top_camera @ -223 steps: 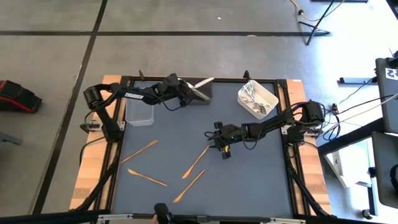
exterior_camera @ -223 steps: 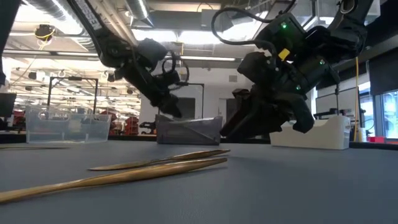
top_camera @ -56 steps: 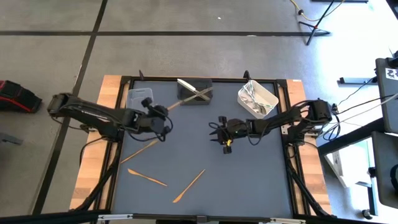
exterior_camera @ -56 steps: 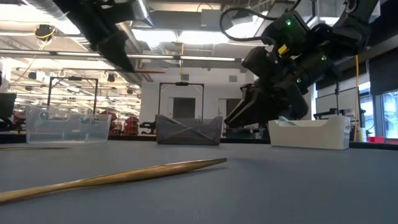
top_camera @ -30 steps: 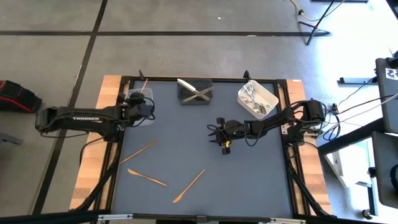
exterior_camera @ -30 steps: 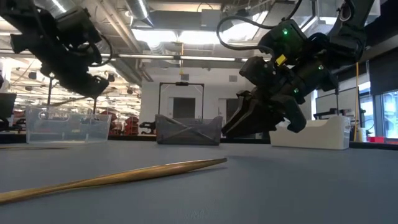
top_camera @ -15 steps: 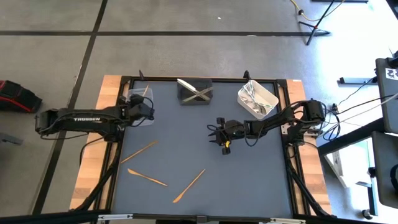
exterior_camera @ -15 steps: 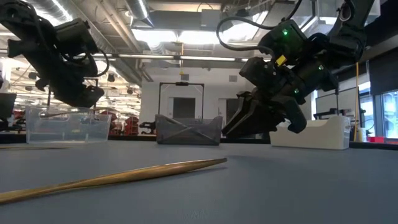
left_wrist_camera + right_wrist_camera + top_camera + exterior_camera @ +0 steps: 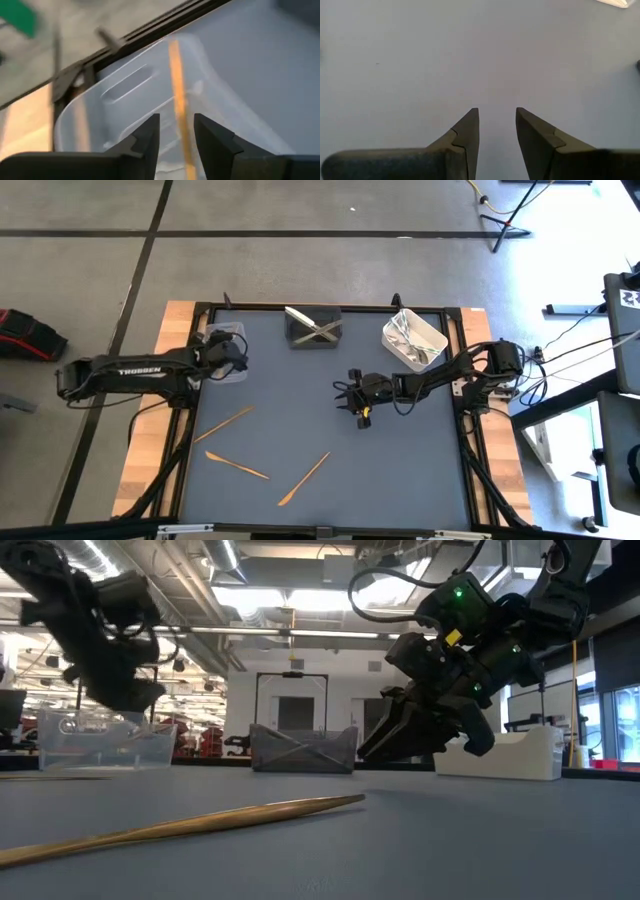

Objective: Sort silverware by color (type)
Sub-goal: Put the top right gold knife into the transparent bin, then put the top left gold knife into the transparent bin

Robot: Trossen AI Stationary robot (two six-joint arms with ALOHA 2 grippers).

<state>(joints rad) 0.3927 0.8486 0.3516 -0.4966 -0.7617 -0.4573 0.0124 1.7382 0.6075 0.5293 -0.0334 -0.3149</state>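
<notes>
The counter (image 9: 400, 470) is bare across its middle and right front, giving open passage. Three tubs line the far edge: clear tub (image 9: 226, 340), dark grey tub (image 9: 313, 328), white tub (image 9: 414, 338). Three copper-gold utensils (image 9: 303, 478) lie left front. The right gripper (image 9: 355, 402) occupies the centre.

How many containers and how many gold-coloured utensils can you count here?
Tubs: 3 – clear tub, dark grey tub, white tub
Gold pieces loose on the mat: 3 –
Gold piece in the clear tub: 1
Total: 7
</notes>
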